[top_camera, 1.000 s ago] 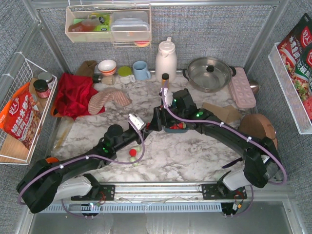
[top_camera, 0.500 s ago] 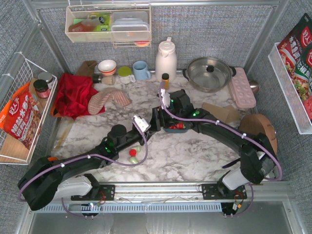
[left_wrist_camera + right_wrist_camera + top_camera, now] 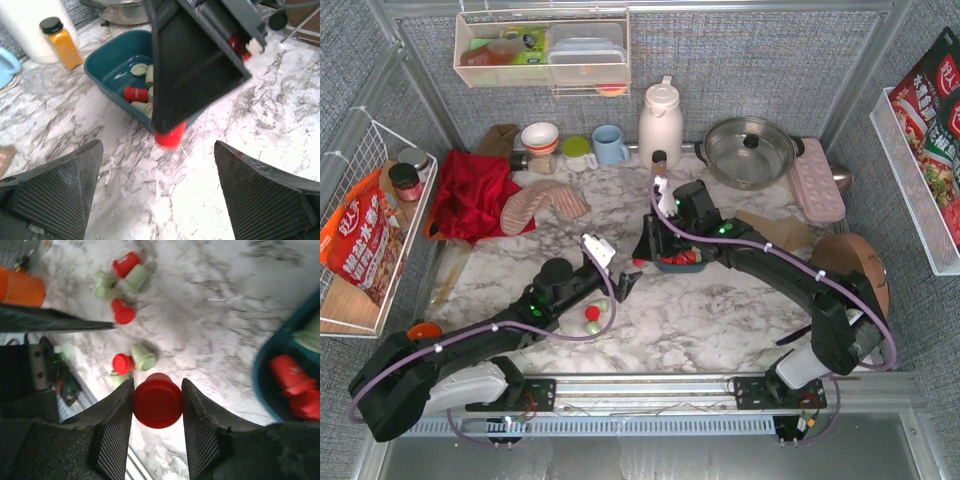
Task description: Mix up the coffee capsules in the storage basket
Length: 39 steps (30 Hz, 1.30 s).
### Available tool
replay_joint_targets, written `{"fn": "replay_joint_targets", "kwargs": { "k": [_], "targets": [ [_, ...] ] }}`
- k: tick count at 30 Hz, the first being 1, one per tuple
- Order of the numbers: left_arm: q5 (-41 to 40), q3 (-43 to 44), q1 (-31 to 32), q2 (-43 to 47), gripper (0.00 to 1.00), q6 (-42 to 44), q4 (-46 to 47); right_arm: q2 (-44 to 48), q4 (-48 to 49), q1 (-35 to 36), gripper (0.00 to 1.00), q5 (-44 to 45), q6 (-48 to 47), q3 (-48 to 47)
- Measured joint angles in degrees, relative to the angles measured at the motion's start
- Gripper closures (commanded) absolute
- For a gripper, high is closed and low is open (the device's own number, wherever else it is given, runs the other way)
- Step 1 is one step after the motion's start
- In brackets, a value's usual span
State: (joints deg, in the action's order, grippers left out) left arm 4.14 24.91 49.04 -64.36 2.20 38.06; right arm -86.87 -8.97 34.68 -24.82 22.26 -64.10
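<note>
Just outside the left side of the storage basket (image 3: 107, 60), over bare tabletop (image 3: 225, 305): one red capsule (image 3: 156, 402), pinched by its sides between the right fingers (image 3: 112, 425). Not yet above the tub. Inside the tub, a mixed lot of coffee capsules (image 3: 137, 95), red and mint green. Elsewhere on the marble, toward the arm bases, loose capsules (image 3: 142, 357) of both colours, apart from the basket. Left fingers (image 3: 55, 185) spread wide, gripping nothing, hovering near the right ones and pointed at the basket.

Likely trouble from here, as judgement only. Released at this spot, would land on the marble instead of inside and, being round and tapered, would probably roll away to join the strays. Carried across too low, could catch the rim and shove or tip a tub seemingly light enough to slide, spilling the lot. Pushed far enough, might even knock the orange spice jar (image 3: 61, 45) standing near its far side. Squeezed unevenly on that sloping wall, might squirt free before reaching the drop point. Swung sideways carelessly, could strike the left arm, so close alongside. Safer, then: lift clear of the rim, centre over the basket, only then open.
</note>
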Motion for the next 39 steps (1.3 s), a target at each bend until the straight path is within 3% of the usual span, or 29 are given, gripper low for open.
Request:
{"fn": "replay_joint_targets", "kwargs": {
  "k": [5, 11, 15, 21, 26, 35, 39],
  "targets": [
    [-5.6, -1.6, 0.0, 6.2, 0.01, -5.5, -5.5, 1.1, -2.5, -2.6, 0.71, 10.4, -2.6, -0.7],
    [-13.3, -0.7, 0.0, 10.4, 0.01, -16.6, -21.7, -0.7, -3.6, -3.2, 0.47, 28.9, -10.4, -1.0],
    [-16.1, -0.2, 0.0, 10.4, 0.01, -23.3, -32.8, -4.2, -4.0, -4.0, 0.36, 35.1, -14.1, -1.0],
    [-19.0, 1.2, 0.0, 9.3, 0.04, -32.8, -44.5, -5.8, -4.1, -4.0, 0.32, 37.9, -16.7, -1.0],
    [-18.9, 3.3, 0.0, 5.9, 0.21, -38.8, -51.3, -5.0, -4.2, -4.0, 0.32, 38.3, -17.3, -1.0],
    [-15.4, 4.4, 0.0, 1.0, 0.31, -42.5, -54.8, -4.8, -4.7, -4.0, 0.32, 37.7, -17.4, -1.0],
    [-14.5, 5.5, 0.0, -1.7, 0.42, -42.7, -54.4, -4.8, -4.9, -4.0, 0.32, 36.6, -17.4, -1.0]
  ]
}}
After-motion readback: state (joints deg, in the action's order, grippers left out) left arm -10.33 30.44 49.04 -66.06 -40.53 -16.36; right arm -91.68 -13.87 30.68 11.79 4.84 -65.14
